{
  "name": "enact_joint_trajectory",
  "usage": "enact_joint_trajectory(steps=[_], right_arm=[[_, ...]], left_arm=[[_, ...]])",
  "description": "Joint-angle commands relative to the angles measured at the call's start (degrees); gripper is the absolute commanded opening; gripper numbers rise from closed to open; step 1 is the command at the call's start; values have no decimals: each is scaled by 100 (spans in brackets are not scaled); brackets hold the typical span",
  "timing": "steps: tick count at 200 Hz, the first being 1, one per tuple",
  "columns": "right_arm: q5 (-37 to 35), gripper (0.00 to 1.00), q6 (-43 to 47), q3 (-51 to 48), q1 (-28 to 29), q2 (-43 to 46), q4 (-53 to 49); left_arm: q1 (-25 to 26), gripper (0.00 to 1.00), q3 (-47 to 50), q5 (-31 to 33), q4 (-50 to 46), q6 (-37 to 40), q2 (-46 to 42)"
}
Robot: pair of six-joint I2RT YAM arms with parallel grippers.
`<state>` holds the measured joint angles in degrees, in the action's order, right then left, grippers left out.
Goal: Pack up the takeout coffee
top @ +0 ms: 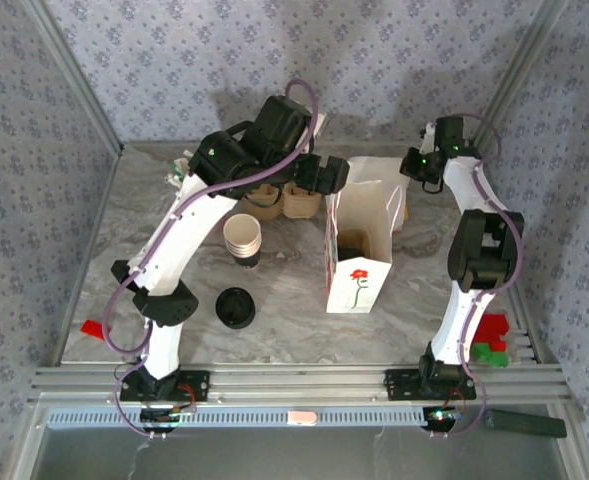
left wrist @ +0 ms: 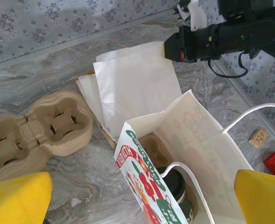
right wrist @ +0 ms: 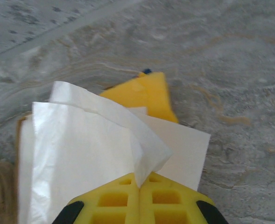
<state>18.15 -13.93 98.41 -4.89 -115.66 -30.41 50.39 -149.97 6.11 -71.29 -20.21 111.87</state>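
Left gripper [left wrist: 139, 198], jaws wide apart, hangs over open paper bag [left wrist: 193, 140]; takeout coffee [left wrist: 175, 183] stands inside, handle [left wrist: 180, 164] crossing its lid. Right gripper [right wrist: 139, 184], 1 o'clock of bag, pinches white paper [right wrist: 81, 140]. Cup carrier [top: 279, 200] at 10 o'clock, loose lid [top: 235, 307] at 8.

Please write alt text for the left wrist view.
An open flowered paper bag holds the takeout coffee, seen between the yellow fingers of the open left hand. A cardboard cup carrier and white paper sheets lie nearby.
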Motion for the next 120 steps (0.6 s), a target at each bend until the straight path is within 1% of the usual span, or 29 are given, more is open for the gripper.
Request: enact_joint_trajectory(steps=[1, 20, 48, 56, 67, 86, 120], right_arm=[[-44, 0, -96, 187, -78, -261, -206], [-96, 1, -134, 196, -126, -341, -177], [-204, 8, -144, 182, -154, -332, -202], [-244, 14, -140, 133, -171, -282, -180], [-295, 27, -136, 39, -187, -185, -146], [-278, 42, -187, -194, -245, -10, -13], [26, 54, -241, -497, -341, 54, 277]], left_arm=[[42, 100, -282, 109, 83, -36, 76], [41, 100, -425, 77, 36, -45, 209], [41, 100, -472, 14, 53, -62, 277], [41, 100, -480, 20, 53, -62, 290], [41, 100, -480, 10, 62, -62, 300], [42, 100, -485, -1, 71, -54, 300], [41, 100, -481, -31, 19, -65, 300]])
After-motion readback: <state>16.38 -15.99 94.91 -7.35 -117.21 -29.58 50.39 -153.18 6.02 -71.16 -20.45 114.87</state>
